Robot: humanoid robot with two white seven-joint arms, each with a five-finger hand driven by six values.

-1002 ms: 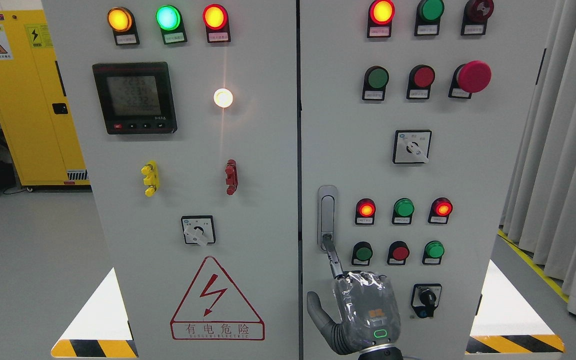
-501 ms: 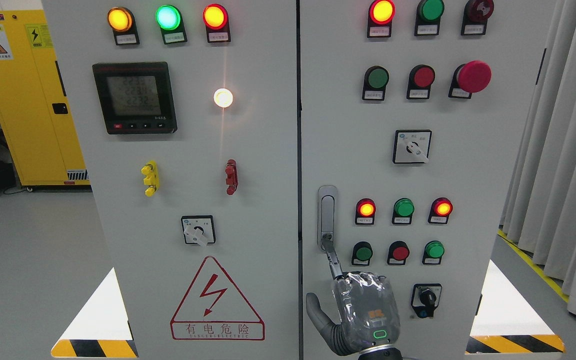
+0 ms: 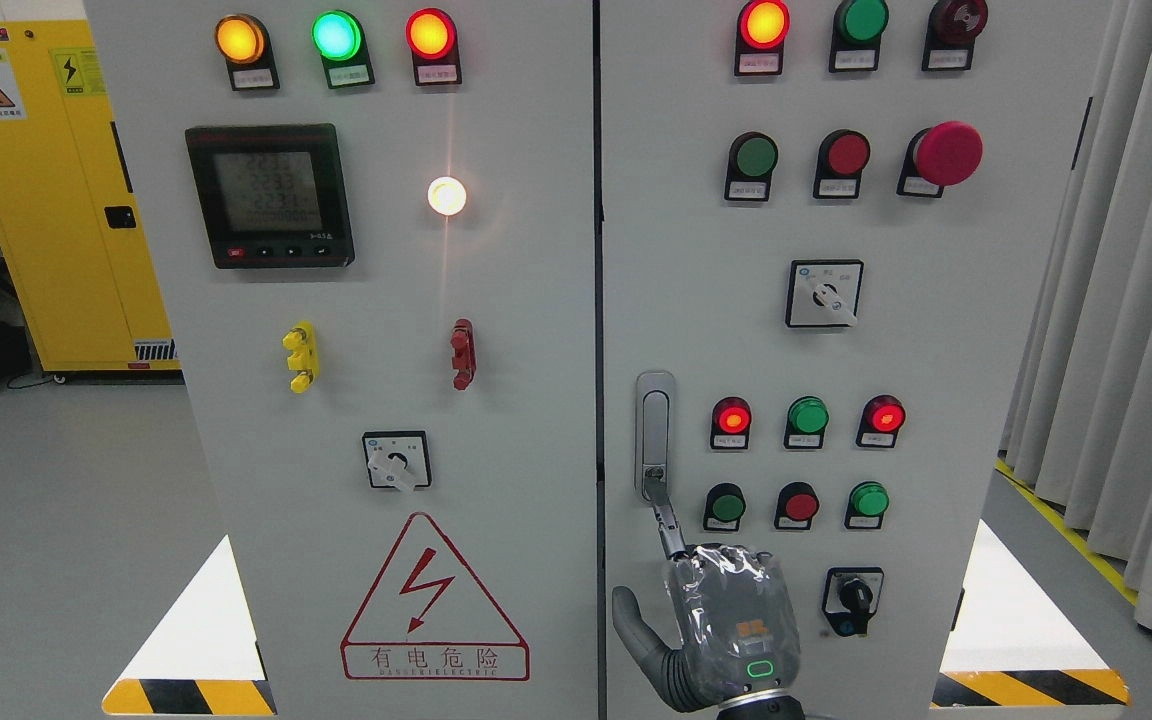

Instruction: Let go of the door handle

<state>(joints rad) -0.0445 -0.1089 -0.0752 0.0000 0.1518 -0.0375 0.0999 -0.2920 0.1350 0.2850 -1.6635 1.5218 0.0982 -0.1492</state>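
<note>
Cabinet (image 3: 496,300): I see a grey two-door electrical cabinet filling the view ahead of my hand; its top and bottom are cut off by the frame.
Yellow cabinet (image 3: 46,200): far up and left of my hand, partly hidden behind the grey one; its warning stickers are too small for me to read.
Curtain (image 3: 1126,300): up and right of my hand, cut off at the frame edge.
Warning triangle (image 3: 433,600): just left of my hand, red lightning bolt, with the writing 有电危险 beneath; the smaller line under it I cannot make out.
Meter (image 3: 269,195): well up and left; its digits are blurred.
Right hand (image 3: 726,625): wrapped in clear film, wrist cut off at the bottom edge; one finger (image 3: 666,520) points up and its tip touches the handle's lower end, thumb spread left, gripping nothing. The other fingers are hidden.
Door handle (image 3: 654,430): silver, upright, directly above my hand.
Button labels: unreadable.
</note>
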